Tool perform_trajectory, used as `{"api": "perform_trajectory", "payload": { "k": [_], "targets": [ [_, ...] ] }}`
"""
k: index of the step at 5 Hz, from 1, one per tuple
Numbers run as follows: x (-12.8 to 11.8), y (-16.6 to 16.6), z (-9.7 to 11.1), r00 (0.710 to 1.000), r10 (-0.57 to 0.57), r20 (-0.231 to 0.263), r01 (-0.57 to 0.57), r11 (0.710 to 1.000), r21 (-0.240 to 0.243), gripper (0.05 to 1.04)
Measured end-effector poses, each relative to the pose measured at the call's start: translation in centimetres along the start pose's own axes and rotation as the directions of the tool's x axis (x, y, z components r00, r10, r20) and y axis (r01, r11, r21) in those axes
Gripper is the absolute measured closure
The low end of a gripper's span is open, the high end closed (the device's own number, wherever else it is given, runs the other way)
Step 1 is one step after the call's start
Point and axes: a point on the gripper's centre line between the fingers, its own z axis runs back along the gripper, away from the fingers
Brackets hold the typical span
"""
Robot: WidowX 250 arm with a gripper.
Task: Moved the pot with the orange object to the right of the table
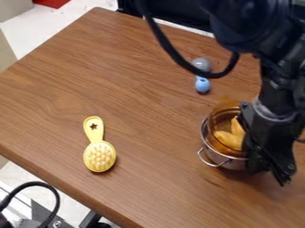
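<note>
Probably placing: set pot (232, 164) down level, orange thing (228, 137) inside, back off straight; can't tell if gripper (268, 171) grasps.

Left of the jaws, and well apart from them, a yellow plastic brush (99, 156) lies on its back, pale nubs facing up. Its handle, with a star-shaped mark near the end, points toward the far side. Beyond the jaws and somewhat to their left sits a light-blue rounded piece (202, 85) with a small hole, and just behind it a grey rounded piece (200, 64). Much farther off, past the far left corner from the jaws, a flat-sided red object (52, 2) rests on the whitish floor (39, 27). Far to the jaws' near left, a black cable (56, 196) curves beside metal parts (55, 222).
</note>
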Motion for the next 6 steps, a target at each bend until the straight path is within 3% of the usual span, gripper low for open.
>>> {"api": "perform_trajectory", "payload": {
  "k": [1, 2, 3, 4, 5, 6],
  "targets": [
    [-0.9, -0.1, -0.5, 0.998, 0.022, -0.055, -0.026, 0.997, -0.075, 0.772],
    [-0.6, 0.5, -0.2, 0.998, 0.056, -0.042, -0.060, 0.993, -0.106, 0.495],
    [-0.2, 1.4, 0.3, 0.995, 0.094, -0.043, -0.098, 0.989, -0.107, 0.199],
    [0.7, 2.3, 1.4, 0.991, 0.131, -0.035, -0.134, 0.984, -0.116, 0.075],
    [1.0, 3.3, 2.5, 0.985, 0.168, -0.033, -0.171, 0.974, -0.151, 0.081],
    [1.3, 4.2, 4.4, 0.981, 0.196, 0.008, -0.191, 0.965, -0.181, 0.084]
  ]
}}
